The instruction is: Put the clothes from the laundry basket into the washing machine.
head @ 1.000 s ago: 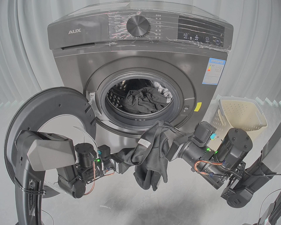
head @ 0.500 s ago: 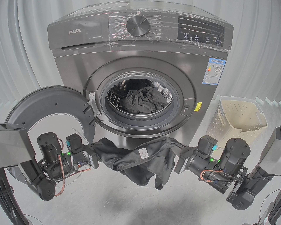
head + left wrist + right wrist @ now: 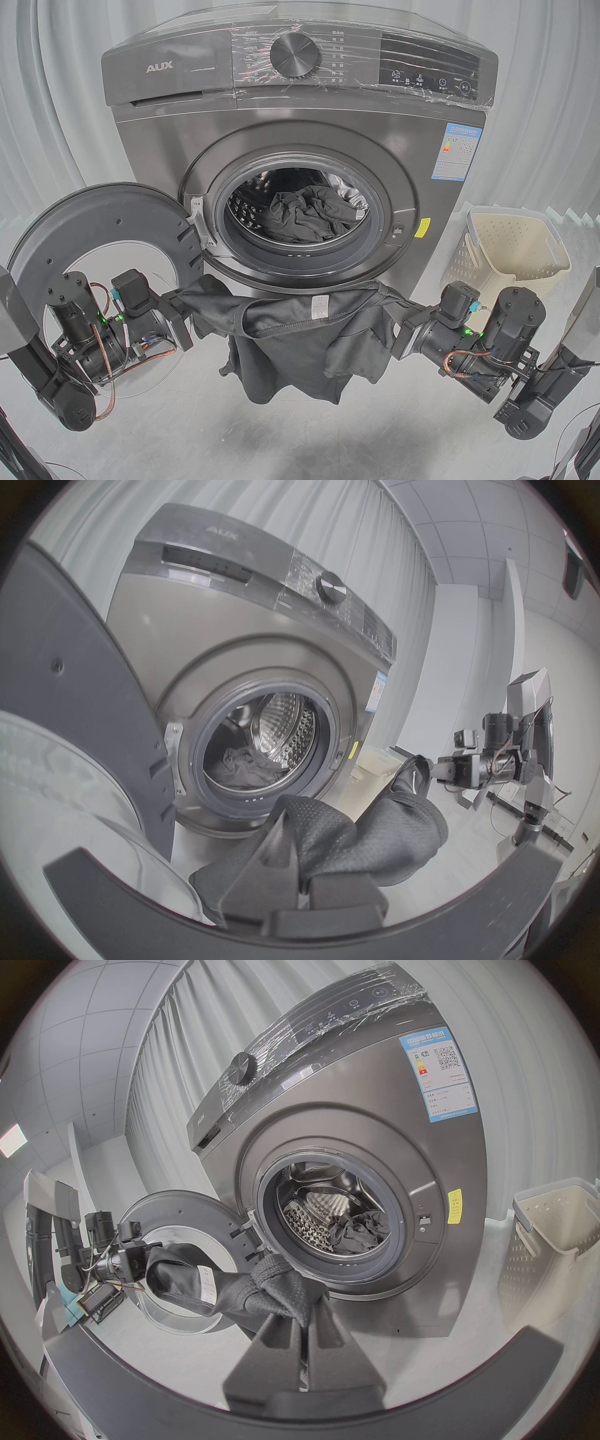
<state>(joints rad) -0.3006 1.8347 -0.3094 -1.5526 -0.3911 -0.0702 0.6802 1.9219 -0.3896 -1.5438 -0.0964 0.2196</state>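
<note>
Left pincer point(image 3: 186, 301) retreated — garment point(image 3: 294, 340) stretches to right pincer point(image 3: 396, 307).

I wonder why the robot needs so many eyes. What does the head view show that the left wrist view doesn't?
Head view adds: the white tag on the black garment and its loose part hanging down. Left wrist view adds: the ceiling tiles. Both: the open washing machine, black clothes inside it, and the garment held between left gripper and right gripper.
</note>
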